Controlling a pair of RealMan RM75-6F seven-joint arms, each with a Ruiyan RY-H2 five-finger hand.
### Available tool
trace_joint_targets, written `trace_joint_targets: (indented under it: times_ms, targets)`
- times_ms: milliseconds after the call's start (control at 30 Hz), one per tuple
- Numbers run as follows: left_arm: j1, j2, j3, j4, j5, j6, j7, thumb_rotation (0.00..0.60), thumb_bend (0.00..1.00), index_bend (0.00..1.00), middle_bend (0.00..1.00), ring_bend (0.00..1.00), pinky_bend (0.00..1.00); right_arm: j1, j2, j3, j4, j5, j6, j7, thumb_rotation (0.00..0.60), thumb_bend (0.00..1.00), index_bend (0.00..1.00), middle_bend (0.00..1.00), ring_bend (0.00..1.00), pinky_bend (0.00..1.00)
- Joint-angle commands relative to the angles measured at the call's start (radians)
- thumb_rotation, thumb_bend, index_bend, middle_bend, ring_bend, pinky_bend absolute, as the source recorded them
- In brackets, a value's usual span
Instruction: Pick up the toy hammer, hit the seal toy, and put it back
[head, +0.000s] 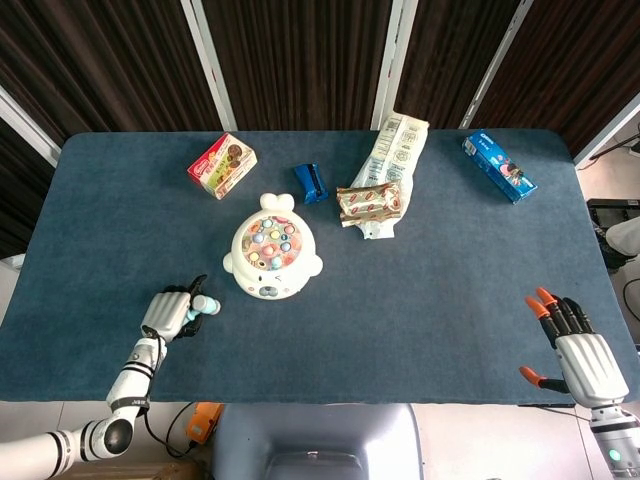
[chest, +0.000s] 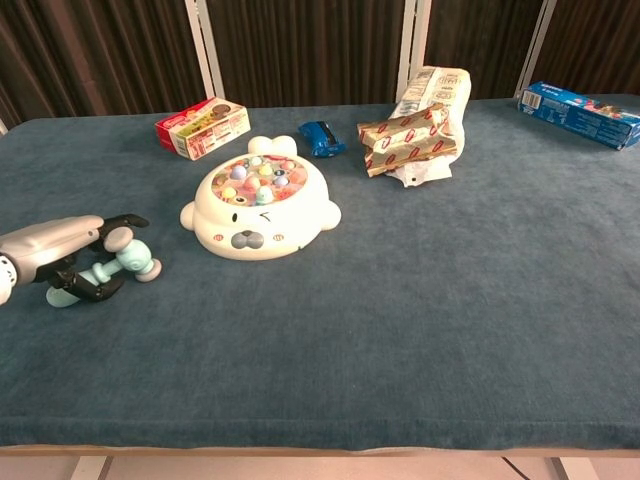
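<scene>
The small pale-teal plastic toy hammer (chest: 112, 262) lies at the left edge of the chest view, low on the blue felt-covered bench (chest: 430, 290). Its grey-capped head points toward the middle of the frame and its handle runs back under my left hand (chest: 62, 252). That hand is draped over the handle, dark fingers (chest: 90, 284) curled round it from below. I judge that I am gripping it, though the hammer looks to be lying on the bench, not raised. In the head view the same hand sits in the lower left, with only the hammer's tip showing past it.

The white round plastic seal toy (head: 271, 258), its top studded with coloured pegs, sits just right of the hammer, a little left of centre, apart from it. Nothing in the pictures tells me whether it has been struck. Judging by the hammer lying low beside it, either the lift and strike are yet to come, or the hammer is already set back and only letting go is left.

My right hand (head: 574, 346) rests in the lower right of the head view, orange-tipped fingers spread, holding nothing, well away from everything.

Along the upper part of the frame lie a red biscuit box (head: 222, 165), a small blue packet (head: 311, 182), and a long blue carton (head: 498, 166).
</scene>
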Motion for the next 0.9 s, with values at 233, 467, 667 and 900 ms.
trace_joint_targets:
  times_ms: [233,467,667,900]
  targets:
    - [0.015,0.027,0.003,-0.035,0.039,0.024,-0.016,0.600,0.45,0.00,0.05,0.03,0.13,0.003,0.002,-0.006,-0.001,-0.010,-0.005,0.005,0.600,0.24,0.00,0.00,0.00,0.00]
    - [0.045,0.057,0.014,-0.085,0.135,0.095,-0.043,0.600,0.37,0.00,0.00,0.00,0.11,0.003,0.005,-0.008,0.003,-0.019,-0.002,0.015,0.600,0.24,0.00,0.00,0.00,0.00]
    - [0.080,0.110,0.024,-0.169,0.222,0.169,-0.066,0.600,0.35,0.00,0.00,0.00,0.10,0.003,0.000,-0.008,0.003,-0.019,-0.002,0.002,0.600,0.24,0.00,0.00,0.00,0.00]
    - [0.195,0.259,0.095,-0.318,0.428,0.359,-0.128,0.600,0.35,0.00,0.00,0.00,0.07,0.002,-0.005,-0.011,0.000,-0.020,-0.001,-0.020,0.600,0.24,0.00,0.00,0.00,0.00]
